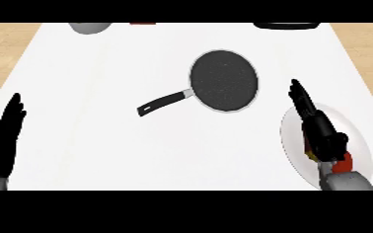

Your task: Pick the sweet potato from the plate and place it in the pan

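White and broad, the desk [109, 128] lay under me with the round black speckled frying pan [224, 81] near its middle, the pan's black handle [160, 103] slanting down toward my left. My right robot hand [319, 128] was stretched over the round white plate [290, 133] at the desk's right side, fingers [297, 93] long and straight, pointing away from me toward the pan, curled round nothing that I could see. And the sweet potato? I could not pick it out; only a sliver of red and yellow [342, 160] peeked from under my wrist, and I could not tell whether that was the vegetable or part of my own arm. My left robot hand [12, 128] rested open at the left edge, fingers up.

The trouble I feared was plain: my own palm hid the very thing I had to grasp. If I closed blind, I judged the fingers could shut on the plate's rim or on bare air, or nudge the potato off the plate's near side. The plate might skid across the smooth desk too. Then the carry: the pan sat well apart, up and to the left, and a careless sweep could clip its rim and spin it by the handle.
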`<state>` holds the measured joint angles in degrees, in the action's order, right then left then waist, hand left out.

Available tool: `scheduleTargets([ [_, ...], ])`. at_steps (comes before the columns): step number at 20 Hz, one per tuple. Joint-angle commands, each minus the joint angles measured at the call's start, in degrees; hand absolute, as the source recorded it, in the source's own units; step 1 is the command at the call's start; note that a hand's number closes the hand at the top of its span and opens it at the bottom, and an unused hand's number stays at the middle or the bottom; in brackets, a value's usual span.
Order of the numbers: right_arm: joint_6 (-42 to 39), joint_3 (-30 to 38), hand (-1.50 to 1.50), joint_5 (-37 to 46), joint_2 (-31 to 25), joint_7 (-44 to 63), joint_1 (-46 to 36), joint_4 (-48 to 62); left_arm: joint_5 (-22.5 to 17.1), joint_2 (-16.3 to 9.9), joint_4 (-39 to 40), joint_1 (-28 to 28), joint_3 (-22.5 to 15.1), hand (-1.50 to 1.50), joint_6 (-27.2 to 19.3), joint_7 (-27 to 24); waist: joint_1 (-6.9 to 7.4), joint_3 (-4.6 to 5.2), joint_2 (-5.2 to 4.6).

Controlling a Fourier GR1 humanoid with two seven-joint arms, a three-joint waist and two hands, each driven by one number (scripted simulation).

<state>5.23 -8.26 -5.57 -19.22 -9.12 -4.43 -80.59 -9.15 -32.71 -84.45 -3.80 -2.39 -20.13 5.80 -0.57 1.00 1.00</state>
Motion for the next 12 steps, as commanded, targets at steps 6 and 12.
scheduleTargets([
  [6,18.9,15.5,-1.50,3.5,-3.8,11.5,-10.4,2.9,3.7,2.6,-4.9,2.2,-8.5,0.00,4.6,-1.7,-0.06,-0.90,-1.13],
  [12,35.1,18.0,-1.50,14.6,-6.3,24.1,7.6,0.9,3.3,5.1,-4.8,-1.4,-10.2,0.00,3.6,-0.1,-3.45,-0.62,-0.28],
])
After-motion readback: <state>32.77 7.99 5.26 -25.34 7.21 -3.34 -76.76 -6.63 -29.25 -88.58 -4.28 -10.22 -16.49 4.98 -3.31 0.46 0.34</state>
